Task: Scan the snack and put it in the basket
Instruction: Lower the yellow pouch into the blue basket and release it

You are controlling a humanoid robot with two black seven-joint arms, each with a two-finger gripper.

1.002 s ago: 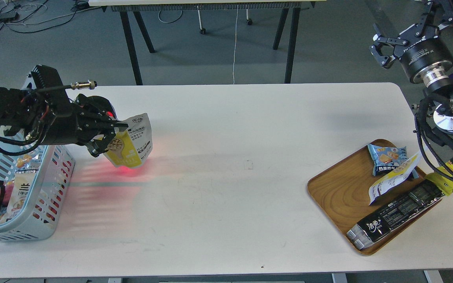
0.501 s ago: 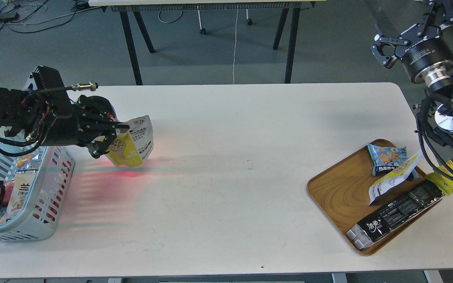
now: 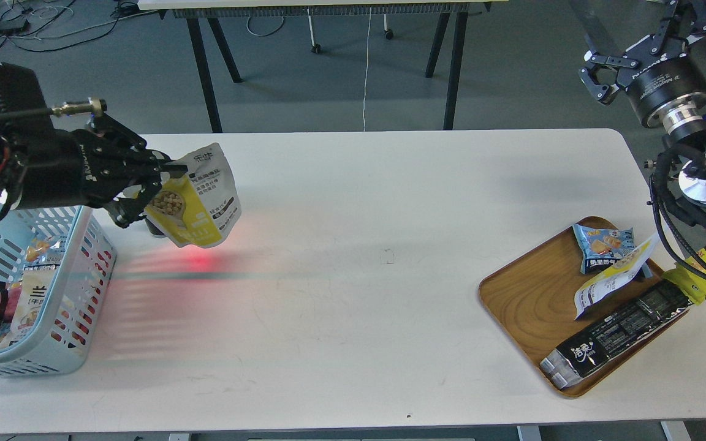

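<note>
My left gripper [image 3: 160, 184] is shut on the snack [image 3: 200, 199], a small pouch with a yellow lower front, a picture of tan beans and a white printed top. It holds the pouch in the air above the table's left part, just right of the basket [image 3: 86, 288]. The pale blue-white slotted basket stands at the left edge and holds several packs. A red glow lies on the table under the pouch. My right gripper [image 3: 601, 76] is raised beyond the table's far right corner, open and empty.
A wooden tray [image 3: 524, 300] at the right holds a blue snack pack [image 3: 601, 245], a flat white-and-yellow pouch [image 3: 610, 278] and a long black packet [image 3: 616, 337]. A second table's legs stand behind the white table [image 3: 359, 245].
My left gripper has lifted the snack higher and a little to the left, towards the basket's top. The right gripper has barely moved.
</note>
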